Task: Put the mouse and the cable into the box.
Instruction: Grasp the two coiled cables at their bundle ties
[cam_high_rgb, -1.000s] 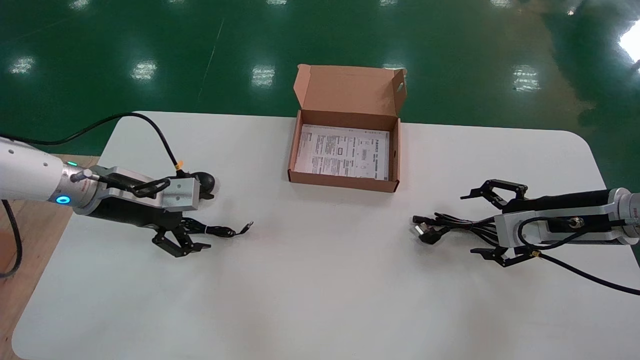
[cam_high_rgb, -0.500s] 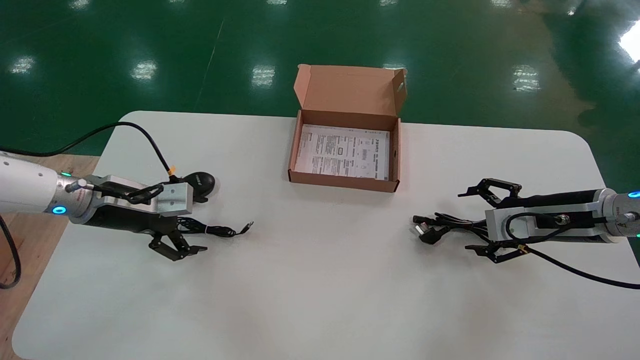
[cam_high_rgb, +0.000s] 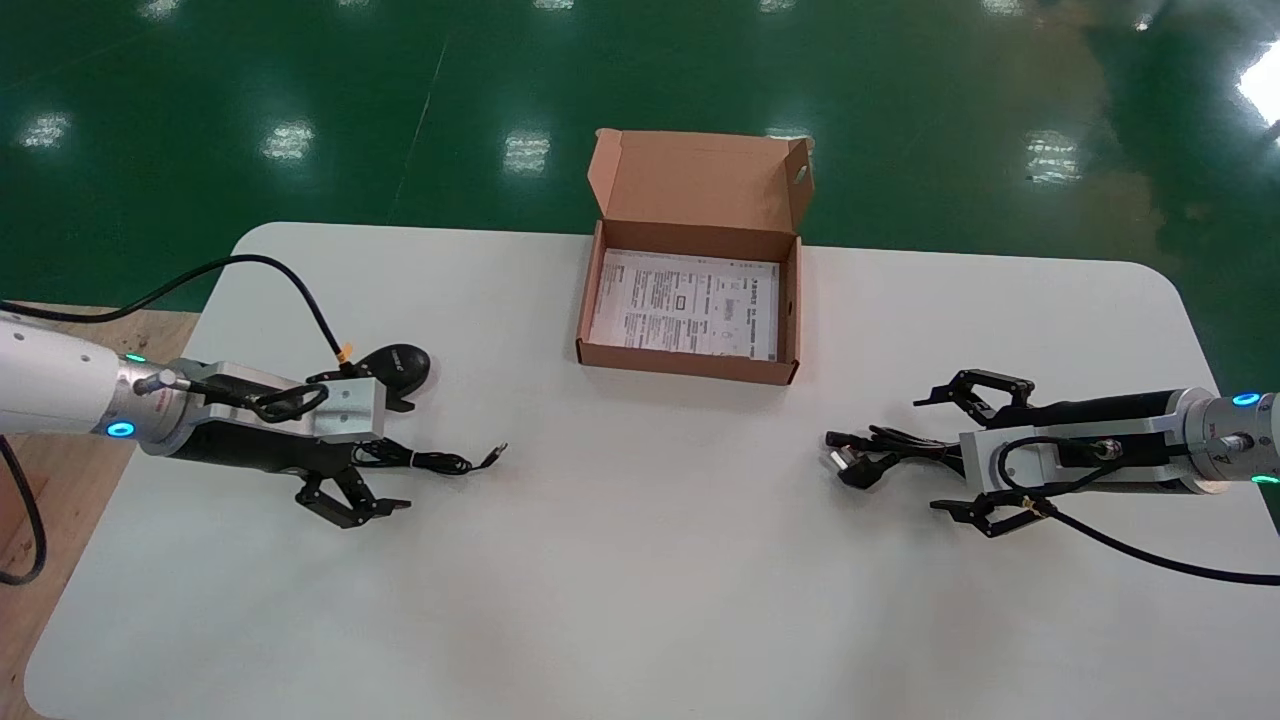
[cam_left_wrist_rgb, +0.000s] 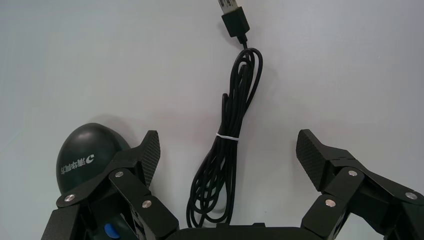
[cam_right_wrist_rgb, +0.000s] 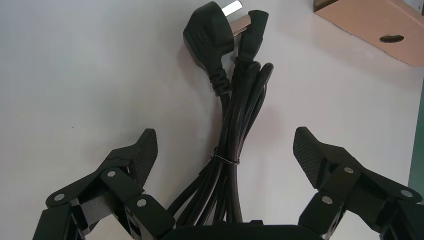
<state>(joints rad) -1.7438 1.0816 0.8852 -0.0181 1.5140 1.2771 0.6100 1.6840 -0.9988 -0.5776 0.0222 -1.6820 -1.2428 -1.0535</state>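
A: Where do we stand on the left?

B: Our left pincer is spread wide and grips nothing. The mouse cord, tied in a coil, lies between its fingers. Its long axis runs straight out from the palm, with the plug beyond the tips. The mouse itself sits just beside the outer face of one finger, not in the gap.

A: So we judge that no sideways shift toward the mouse is needed before closing. And the right?

B: Our right pincer is open and empty too, straddling the power cable. The bundle runs along the pincer's reach, both plugs ahead of the tips. That arm is the nearer one for it.

A: The box?

B: Open on the table, ahead and inward of both pincers, well apart from each.

A: What can't we see?

B: Where the cord joins the mouse, the rear loops under both palms, and whether any finger touches the table.
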